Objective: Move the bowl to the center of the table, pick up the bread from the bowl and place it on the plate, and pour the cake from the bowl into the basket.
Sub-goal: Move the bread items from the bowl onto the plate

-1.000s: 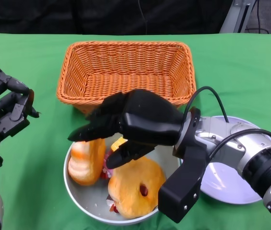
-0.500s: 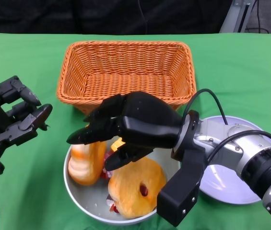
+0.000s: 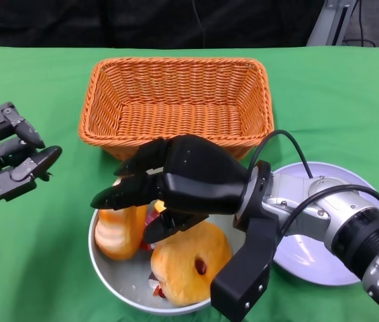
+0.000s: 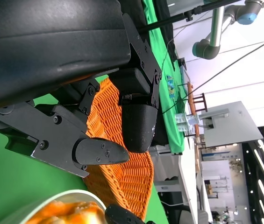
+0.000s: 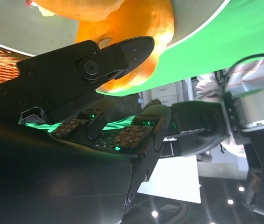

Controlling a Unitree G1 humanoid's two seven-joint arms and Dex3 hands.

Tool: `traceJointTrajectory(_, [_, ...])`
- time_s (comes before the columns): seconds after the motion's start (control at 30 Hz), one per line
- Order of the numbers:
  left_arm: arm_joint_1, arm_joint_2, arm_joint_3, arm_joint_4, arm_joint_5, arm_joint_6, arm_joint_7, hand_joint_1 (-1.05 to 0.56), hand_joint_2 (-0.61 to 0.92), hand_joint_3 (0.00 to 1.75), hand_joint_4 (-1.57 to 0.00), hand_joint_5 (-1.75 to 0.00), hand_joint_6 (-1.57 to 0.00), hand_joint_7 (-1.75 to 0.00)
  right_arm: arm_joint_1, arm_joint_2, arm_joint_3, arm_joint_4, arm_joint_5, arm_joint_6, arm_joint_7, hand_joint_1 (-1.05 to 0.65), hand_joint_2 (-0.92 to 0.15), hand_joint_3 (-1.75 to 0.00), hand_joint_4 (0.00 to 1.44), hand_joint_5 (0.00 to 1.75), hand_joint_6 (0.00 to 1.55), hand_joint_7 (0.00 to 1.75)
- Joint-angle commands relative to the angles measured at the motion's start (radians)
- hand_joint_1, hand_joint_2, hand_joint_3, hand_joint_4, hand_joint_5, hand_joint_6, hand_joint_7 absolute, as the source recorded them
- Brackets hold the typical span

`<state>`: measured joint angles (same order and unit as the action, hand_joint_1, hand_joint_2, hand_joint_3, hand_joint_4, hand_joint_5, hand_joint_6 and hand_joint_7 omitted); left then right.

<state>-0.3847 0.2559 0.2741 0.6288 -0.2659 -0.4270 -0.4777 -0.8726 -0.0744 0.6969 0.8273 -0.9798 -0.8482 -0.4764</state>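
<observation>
Down over the round grey bowl, the right hand hovers with fingers spread above the orange bread, holding nothing, while the left hand stays apart, nearly closed and empty.

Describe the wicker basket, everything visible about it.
The basket is rectangular, woven of orange wicker, with sloping walls and a thicker braided rim. It stands upright and looks empty on the green table, directly behind the bowl. The right hand hangs just in front of its near wall; whether they touch cannot be told.
</observation>
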Motion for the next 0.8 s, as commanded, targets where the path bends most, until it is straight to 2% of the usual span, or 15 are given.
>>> traceJointTrajectory(0.03, [0.012,0.036,-0.002,0.023,0.019,-0.042,-0.012,-0.16,0.72,0.45,-0.66,-1.51,-0.72,-1.52,-0.033,0.004,0.014,0.005,-0.008,0.017,-0.013,-0.76,-0.87,-0.01,0.75,0.14,0.72,0.01])
traceJointTrajectory(0.07, [0.014,0.037,-0.003,0.024,0.021,-0.047,-0.011,-0.16,0.72,0.44,-0.70,-1.65,-0.72,-1.53,-0.033,0.004,0.016,0.002,-0.009,0.025,-0.004,-0.76,-0.87,-0.01,0.75,0.14,0.72,0.01])
traceJointTrajectory(0.1, [0.014,0.037,-0.004,0.026,0.021,-0.050,-0.012,-0.15,0.72,0.44,-0.74,-1.70,-0.72,-1.54,-0.033,0.004,0.018,-0.001,-0.008,0.031,0.002,-0.77,-0.87,-0.01,0.75,0.14,0.72,0.01])
traceJointTrajectory(0.23, [0.014,0.042,-0.002,0.031,0.003,-0.054,-0.048,-0.17,0.71,0.45,-0.81,-1.74,-0.72,-1.55,-0.036,0.005,0.038,-0.008,-0.024,0.065,0.005,-0.78,-0.87,0.00,0.75,0.14,0.73,0.01])
traceJointTrajectory(0.37, [0.004,0.049,0.003,0.053,-0.016,-0.068,-0.101,-0.18,0.72,0.45,-0.80,-1.75,-0.73,-1.51,-0.039,0.009,0.057,-0.007,-0.038,0.089,0.001,-0.77,-0.87,0.00,0.76,0.15,0.73,0.01])
traceJointTrajectory(0.47, [-0.001,0.047,0.004,0.068,-0.019,-0.084,-0.120,-0.13,0.76,0.49,-0.80,-1.74,-0.74,-1.53,-0.046,0.013,0.081,-0.004,-0.065,0.115,-0.022,-0.76,-0.86,0.00,0.78,0.17,0.75,0.01])
traceJointTrajectory(0.6, [-0.002,0.043,0.007,0.080,-0.021,-0.094,-0.123,-0.10,0.75,0.60,-0.84,-1.67,-0.79,-1.47,-0.054,0.022,0.106,0.018,-0.084,0.127,-0.056,-0.73,-0.84,0.00,0.79,0.22,0.77,0.02])
traceJointTrajectory(0.77, [0.007,0.045,0.008,0.071,-0.017,-0.090,-0.113,-0.09,0.67,0.81,-0.85,-1.58,-0.82,-1.39,-0.060,0.034,0.137,0.054,-0.106,0.138,-0.125,-0.71,-0.81,0.00,0.81,0.27,0.82,0.02])
traceJointTrajectory(0.8, [0.007,0.047,0.009,0.072,-0.016,-0.089,-0.111,-0.09,0.66,0.83,-0.85,-1.56,-0.82,-1.37,-0.061,0.037,0.142,0.059,-0.113,0.142,-0.144,-0.71,-0.80,0.00,0.78,0.40,0.85,0.02])
